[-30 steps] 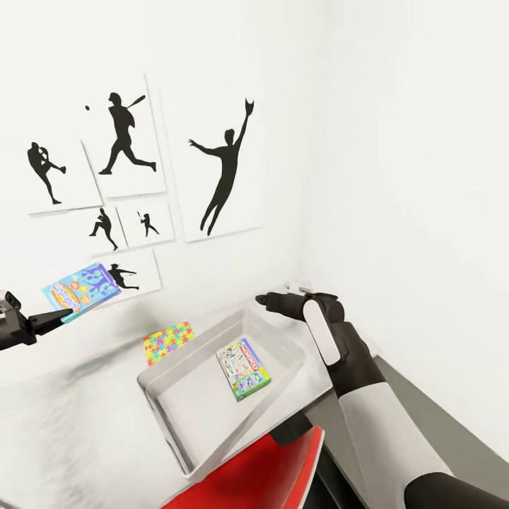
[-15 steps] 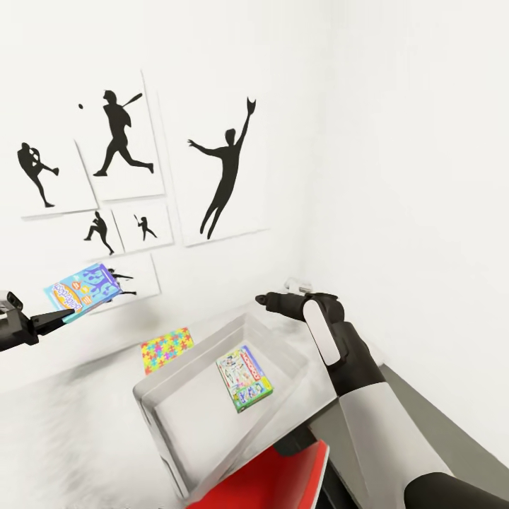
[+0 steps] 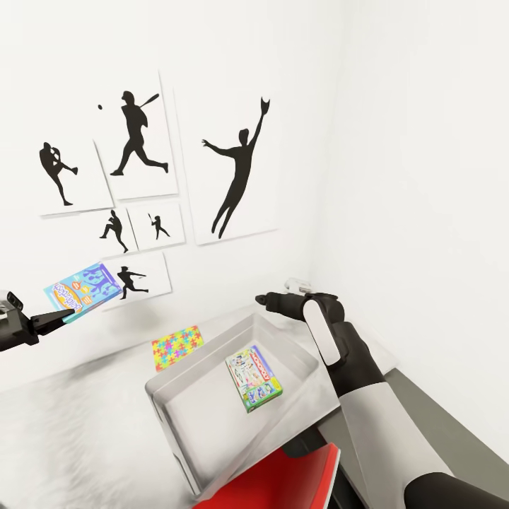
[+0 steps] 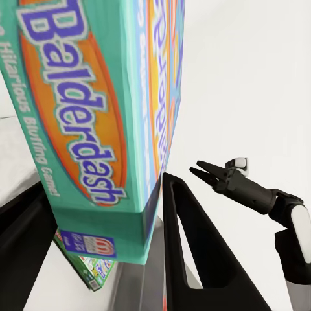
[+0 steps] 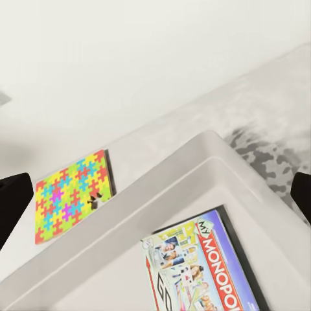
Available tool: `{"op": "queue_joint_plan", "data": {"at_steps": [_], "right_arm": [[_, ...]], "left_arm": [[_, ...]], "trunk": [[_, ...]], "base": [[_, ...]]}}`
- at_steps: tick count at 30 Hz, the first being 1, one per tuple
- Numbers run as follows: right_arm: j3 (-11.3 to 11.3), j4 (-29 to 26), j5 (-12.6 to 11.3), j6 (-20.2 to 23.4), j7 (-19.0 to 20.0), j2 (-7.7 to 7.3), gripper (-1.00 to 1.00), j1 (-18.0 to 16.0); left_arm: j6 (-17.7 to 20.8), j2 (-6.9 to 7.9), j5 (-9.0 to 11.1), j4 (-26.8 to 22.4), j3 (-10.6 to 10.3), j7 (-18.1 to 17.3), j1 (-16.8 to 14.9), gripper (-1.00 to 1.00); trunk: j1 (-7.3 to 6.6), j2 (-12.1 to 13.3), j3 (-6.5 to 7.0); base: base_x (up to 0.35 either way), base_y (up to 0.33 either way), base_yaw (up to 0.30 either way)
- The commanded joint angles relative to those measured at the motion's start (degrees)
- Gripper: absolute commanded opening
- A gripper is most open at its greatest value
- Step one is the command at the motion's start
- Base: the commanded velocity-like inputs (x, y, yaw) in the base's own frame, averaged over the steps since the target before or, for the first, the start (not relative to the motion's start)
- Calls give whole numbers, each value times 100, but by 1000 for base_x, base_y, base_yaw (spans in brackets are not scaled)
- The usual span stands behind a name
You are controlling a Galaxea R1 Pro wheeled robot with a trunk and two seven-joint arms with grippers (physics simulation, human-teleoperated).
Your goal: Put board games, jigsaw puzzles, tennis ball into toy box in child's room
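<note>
My left gripper (image 3: 60,316) is shut on a blue "Balderdash" board game (image 3: 80,287), held in the air left of the toy box, in front of the wall pictures. In the left wrist view the box (image 4: 97,116) stands between the two dark fingers (image 4: 194,253). The light grey toy box (image 3: 198,351) sits on the light grey table (image 3: 71,424) and holds a green-edged Monopoly board game (image 3: 253,378). A jigsaw puzzle (image 3: 175,347) lies flat just behind the box. My right gripper (image 3: 263,299) hovers open over the box's far corner, empty.
Black baseball silhouette pictures (image 3: 233,170) hang on the white wall behind the table. A red seat (image 3: 283,481) sits below the table's near edge. The lower dark grey section (image 3: 431,410) runs along the right wall.
The head view has shifted, so the wall, the toy box and the puzzle sit further right. Both arms keep their poses, and the left gripper still holds the blue game.
</note>
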Motion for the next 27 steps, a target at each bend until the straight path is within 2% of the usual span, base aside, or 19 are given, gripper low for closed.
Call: {"op": "queue_joint_plan", "data": {"at_steps": [1, 14, 17, 21, 24, 27], "right_arm": [[3, -4, -60, 17, -58, 0, 100, -6], [-4, -7, -53, 18, -62, 0, 100, -6], [-5, -7, -50, 22, -70, 0, 100, -6], [-19, -7, -48, 43, -75, 0, 100, -12], [-23, -7, -50, 71, -76, 0, 100, -25], [-25, -41, -54, 86, -81, 0, 100, -77]], "left_arm": [[61, 1, -3, 1, 0, -25, -5, -100], [53, -9, -13, 7, -13, 24, 0, -100], [48, -90, -25, 9, -110, 32, 2, -100], [42, -179, -29, 9, -508, 35, 3, -100], [44, -266, -24, 0, -882, 34, 2, -100], [51, -420, -22, -87, -1079, 28, 3, -100]], "trunk": [[4, -13, -13], [4, -13, -13], [4, -13, -13], [4, -13, -13], [4, -13, -13], [4, -13, -13]], "base": [[0, 0, 0], [0, 0, 0], [0, 0, 0], [0, 0, 0], [0, 0, 0], [0, 0, 0]]}}
